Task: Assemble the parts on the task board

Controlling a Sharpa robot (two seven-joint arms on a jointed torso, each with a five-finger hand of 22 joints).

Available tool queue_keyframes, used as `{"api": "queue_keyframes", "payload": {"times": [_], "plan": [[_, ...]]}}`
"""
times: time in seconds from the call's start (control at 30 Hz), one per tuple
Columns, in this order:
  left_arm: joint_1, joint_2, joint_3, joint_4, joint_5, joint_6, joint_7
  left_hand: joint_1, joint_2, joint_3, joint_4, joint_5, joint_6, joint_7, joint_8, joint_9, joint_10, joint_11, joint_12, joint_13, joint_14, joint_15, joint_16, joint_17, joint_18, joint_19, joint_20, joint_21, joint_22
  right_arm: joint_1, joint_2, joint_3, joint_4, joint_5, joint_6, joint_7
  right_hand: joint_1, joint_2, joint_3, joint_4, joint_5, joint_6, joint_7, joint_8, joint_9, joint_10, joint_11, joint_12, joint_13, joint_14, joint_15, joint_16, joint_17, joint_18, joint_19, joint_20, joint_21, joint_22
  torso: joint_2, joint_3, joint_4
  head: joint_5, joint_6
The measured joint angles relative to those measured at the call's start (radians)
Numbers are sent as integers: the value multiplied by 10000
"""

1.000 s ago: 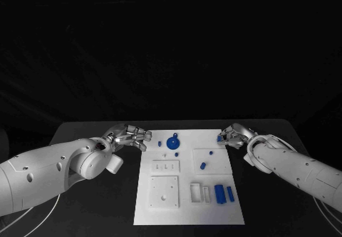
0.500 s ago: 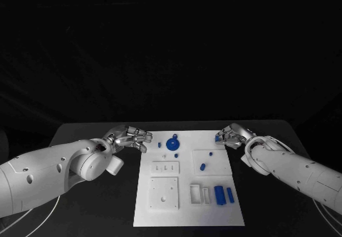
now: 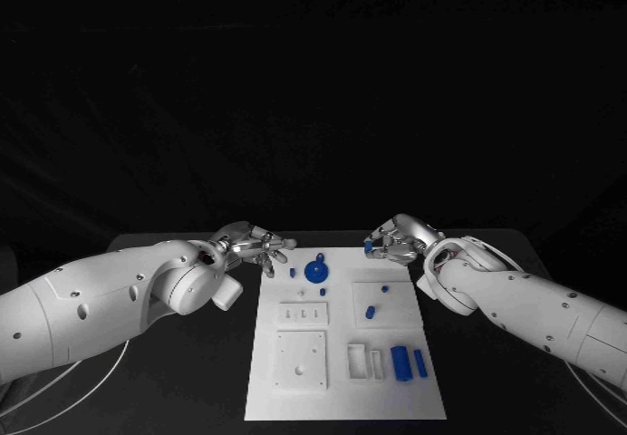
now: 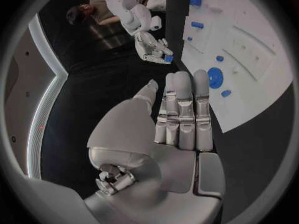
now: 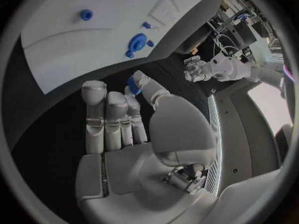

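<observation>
Right hand point(image 3: 396, 241) sits just right of centre of the head frame, its fingers point(image 5: 138, 80) pinching a small blue block point(image 3: 370, 245) over the far right corner of the white rectangular task board point(image 3: 294, 403). Left hand point(image 3: 260, 253) hovers left of centre at the board's far left edge, fingers point(image 4: 184, 92) straight, side by side, holding nothing. On the board: a round blue gear point(image 3: 316, 269) near the top, two blue bars point(image 3: 409, 362) lower right, all on the black tabletop point(image 3: 157, 399).
</observation>
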Motion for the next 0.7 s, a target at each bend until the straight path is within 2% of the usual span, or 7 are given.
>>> {"api": "queue_keyframes", "payload": {"times": [0.07, 0.13, 0.23, 0.37, 0.4, 0.53, 0.7], "plan": [[91, 167, 1, -162, -130, 36, -206, -309, -76, 54, -54, 1076, 277, -97, 0, 294, -7, -118, 375, 255, -94, -94, 539, 377, -1, -107, -107, 392, 307, 57, 87, 4, 232, -194, 112, -292, 0, 0, -1, 0, 0, 0, 0, -3, 0, 0, 0, 0, 0, 0, 0, 0, 16, 0, 0, 0, 0, 0, -54, -7, -12, 58, -7], [154, 313, 2, -314, -241, 94, -374, -682, -166, 112, -112, 1424, 410, -198, 0, 720, -13, -124, 501, 422, -190, -128, 816, 583, -1, -212, -142, 586, 526, 78, 170, 4, 389, -353, 200, -532, 0, 0, -11, -11, -53, 0, -1, -5, 0, 0, 1, 0, 0, 0, 0, 0, 30, 0, 0, 0, 0, 0, -97, -14, -25, 117, -12], [227, 561, 2, -561, -411, 203, -641, -1158, -328, 199, -130, 1440, 474, -262, 0, 1468, -13, -124, 429, 551, -327, -93, 920, 672, 0, -301, -85, 581, 711, 98, 385, 2, 615, -587, 328, -894, 1, -1, -12, -11, -67, 2, -2, -35, 0, 15, 16, 0, 0, 0, 1, 0, 30, 1, 0, 0, 0, 0, -163, -26, -35, 171, -37], [264, 777, 3, -771, -623, 304, -942, -1386, -557, 374, 45, 1335, 474, -262, 0, 2509, -13, -124, 323, 704, -327, -93, 920, 661, -1, -301, -85, 368, 898, 123, 697, 0, 755, -816, 431, -1243, 2, -3, -11, -12, -6, 2, -3, -36, 0, 15, 16, 0, -1, 0, 1, 0, 30, 0, 0, 0, 0, 0, -220, -33, -45, 198, -58], [267, 835, -2, -822, -686, 312, -1027, -1437, -608, 402, 106, 1335, 474, -262, 0, 2942, -13, -124, 323, 759, -327, -93, 920, 660, 0, -301, -85, 307, 979, 123, 785, -1, 776, -872, 449, -1331, 2, -3, -3, -3, 11, 2, -3, -41, 0, 15, 16, 0, -1, 0, 1, 0, 30, 0, 0, 0, 0, 0, -231, -36, -50, 205, -70], [272, 1023, -8, -940, -919, 306, -1265, -1402, -642, 440, 167, 1335, 464, -326, 0, 4206, -13, -123, 323, 855, -327, -93, 920, 667, 0, -301, -85, 183, 1210, 123, 1041, -4, 834, -1039, 486, -1578, 3, -4, 19, 18, 10, 1, -4, -30, 0, 15, 17, -1, -2, 0, 1, 0, 29, 0, 0, 1, 0, 0, -261, -50, -50, 221, -88], [275, 1148, -11, -1035, -1212, 259, -1533, -1477, -838, 513, 436, 1273, 410, -380, 0, 5110, -13, -123, 323, 927, -326, -93, 919, 672, -1, -263, -121, 5, 1491, 128, 1247, -5, 898, -1207, 497, -1821, -63, -71, 19, 19, 10, 2, -6, 10, 0, 15, 18, -1, -2, 0, 2, 0, 54, -1, -1, 1, 0, 0, -273, -56, -39, 242, -116]]}}
